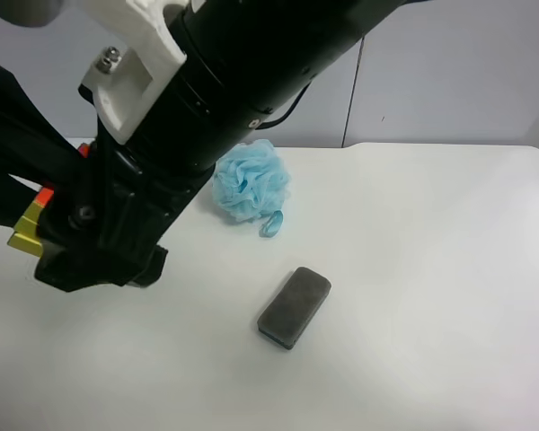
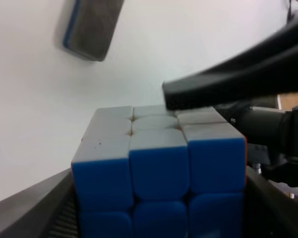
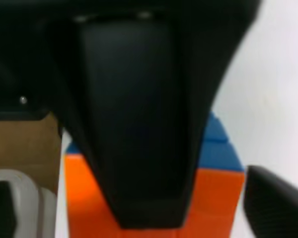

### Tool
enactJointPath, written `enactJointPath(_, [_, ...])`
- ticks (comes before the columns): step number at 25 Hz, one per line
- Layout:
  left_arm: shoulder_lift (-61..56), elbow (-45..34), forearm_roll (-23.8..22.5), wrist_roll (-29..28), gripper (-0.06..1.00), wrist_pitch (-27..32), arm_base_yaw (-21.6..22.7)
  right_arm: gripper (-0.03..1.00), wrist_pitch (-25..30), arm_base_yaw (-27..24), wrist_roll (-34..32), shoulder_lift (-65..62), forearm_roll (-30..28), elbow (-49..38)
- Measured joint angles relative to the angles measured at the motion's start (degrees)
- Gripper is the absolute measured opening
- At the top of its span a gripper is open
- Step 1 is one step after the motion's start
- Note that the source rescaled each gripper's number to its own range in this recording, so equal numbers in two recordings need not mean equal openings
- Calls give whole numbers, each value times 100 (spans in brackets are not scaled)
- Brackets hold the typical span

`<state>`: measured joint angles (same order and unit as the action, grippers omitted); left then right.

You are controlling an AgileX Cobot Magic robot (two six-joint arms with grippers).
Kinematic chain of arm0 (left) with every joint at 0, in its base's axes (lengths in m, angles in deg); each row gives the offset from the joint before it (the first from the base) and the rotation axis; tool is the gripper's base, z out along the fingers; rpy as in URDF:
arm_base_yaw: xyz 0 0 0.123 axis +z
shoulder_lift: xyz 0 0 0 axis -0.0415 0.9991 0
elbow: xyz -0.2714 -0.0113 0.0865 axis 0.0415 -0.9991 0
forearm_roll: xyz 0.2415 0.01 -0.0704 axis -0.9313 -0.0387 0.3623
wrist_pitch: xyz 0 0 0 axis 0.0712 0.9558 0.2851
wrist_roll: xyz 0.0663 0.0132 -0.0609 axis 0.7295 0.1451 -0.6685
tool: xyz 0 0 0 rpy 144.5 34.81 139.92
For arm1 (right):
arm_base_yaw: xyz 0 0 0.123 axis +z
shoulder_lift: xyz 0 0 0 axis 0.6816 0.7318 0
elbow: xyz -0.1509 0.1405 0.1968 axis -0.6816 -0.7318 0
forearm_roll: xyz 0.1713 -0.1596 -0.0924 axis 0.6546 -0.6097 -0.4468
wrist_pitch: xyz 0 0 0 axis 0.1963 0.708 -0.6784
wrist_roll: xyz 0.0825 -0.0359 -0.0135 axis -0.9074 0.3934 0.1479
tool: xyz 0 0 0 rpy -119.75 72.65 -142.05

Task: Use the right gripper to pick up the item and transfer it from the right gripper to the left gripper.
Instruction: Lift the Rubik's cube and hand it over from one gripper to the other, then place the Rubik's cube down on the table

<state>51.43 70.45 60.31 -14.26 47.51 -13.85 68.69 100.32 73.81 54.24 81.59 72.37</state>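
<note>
The item [image 2: 159, 183] is a puzzle cube held in the air between the two fingers of my left gripper [image 2: 159, 218], blue face to the left wrist camera and white face beyond it. In the exterior high view only its orange and yellow corner [image 1: 29, 226] shows at the far left, between the all-black left gripper [image 1: 13, 193] and the right gripper [image 1: 99, 260] with its white housing. One right finger [image 2: 223, 87] reaches over the white face. In the right wrist view a wedge-shaped left finger [image 3: 139, 148] lies on the orange face, and a right fingertip [image 3: 278, 203] stands just off the cube's edge.
A grey rectangular pad [image 1: 294, 306] lies on the white table [image 1: 431, 269] near the middle. Behind it sits a light-blue mesh puff [image 1: 250, 187]. The thick right arm crosses the upper left of the exterior high view and hides the table below it.
</note>
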Motion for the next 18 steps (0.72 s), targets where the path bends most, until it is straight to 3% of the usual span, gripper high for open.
enactJointPath(4, [0,0,-6,0,2,0,0,98,122,0,0,-20,-48,0])
enactJointPath(10, [0,0,-12,0,2,0,0,99,412,0,-482,-469,-872,0])
enactJointPath(14, [0,0,16,0,2,0,0,100,1285,0,-1243,-872,-1633,0])
enactJointPath(15, [0,0,28,0,2,0,0,100,1285,0,-1243,-872,-1633,0])
enactJointPath(18, [0,0,49,6,2,0,0,100,2254,0,-1969,-1231,-2194,0])
